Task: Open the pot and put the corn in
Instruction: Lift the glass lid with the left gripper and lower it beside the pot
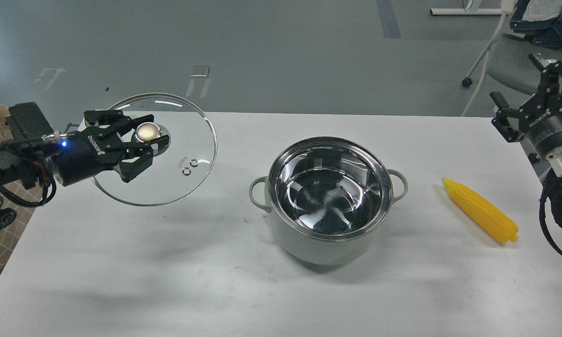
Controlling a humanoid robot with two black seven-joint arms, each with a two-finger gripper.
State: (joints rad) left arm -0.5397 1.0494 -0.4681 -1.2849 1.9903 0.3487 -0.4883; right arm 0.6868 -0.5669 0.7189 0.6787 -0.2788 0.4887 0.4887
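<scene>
**Now the corn lies below my right gripper, slanting away**

Head view: my left gripper (pixel 138 146) is clamped on the gold knob (pixel 148 132) of the glass lid (pixel 178 154), held tilted above the table (pixel 121 262), well apart from the pot (pixel 330 201), which stands uncovered, off to that gripper's right. The corn (pixel 480 210) lies flat just beyond the pot's far handle, nearer my right gripper (pixel 519 112), below it and slightly inward. Its long axis runs diagonally, pointed tip toward the pot. My right gripper's fingers stand apart, holding nothing. I judge the right arm should descend, wrist turned across that axis.
</scene>
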